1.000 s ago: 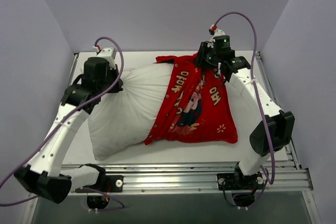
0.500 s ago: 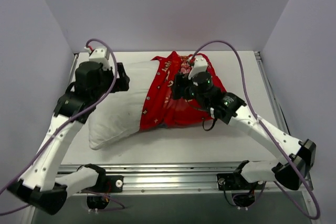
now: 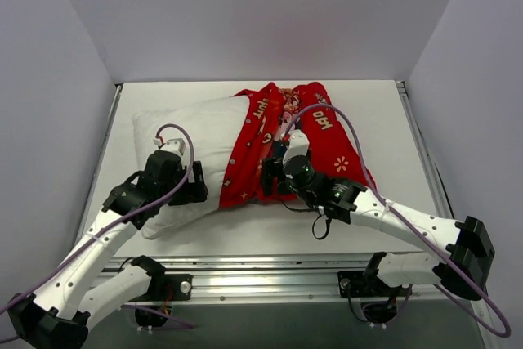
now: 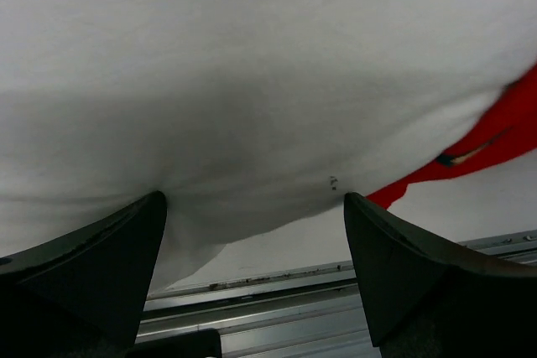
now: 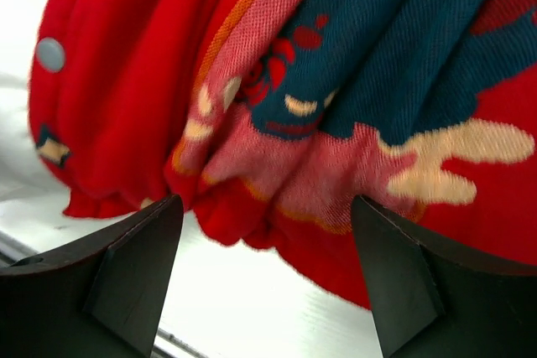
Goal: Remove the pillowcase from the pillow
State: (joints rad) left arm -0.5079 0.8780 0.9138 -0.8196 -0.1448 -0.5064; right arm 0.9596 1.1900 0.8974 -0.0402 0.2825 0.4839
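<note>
At the middle of the counter, not yet off: the pillowcase, red, bunched in folds over the right end of the pillow, print side up, hem crossing the pillow near its middle. Left half of the pillow bare and white, reaching toward the counter's left side.

Just at the pillow's near left corner, the left tool, released, jaws spread wide. From its wrist view: white pillow filling the frame, bulging down toward the gap between the two dark fingers, nothing clamped. At the right, a strip of red pillowcase; below, bare counter and a metal rail.

At the near edge of the red folds, the right tool, likewise released, jaws apart. From its wrist view: hanging folds of pillowcase just ahead of the fingertips, blue, pink and cream print on red. At the upper left, a small grey stud; underneath, white counter. Touching the cloth or just short of it: cannot tell.
</note>
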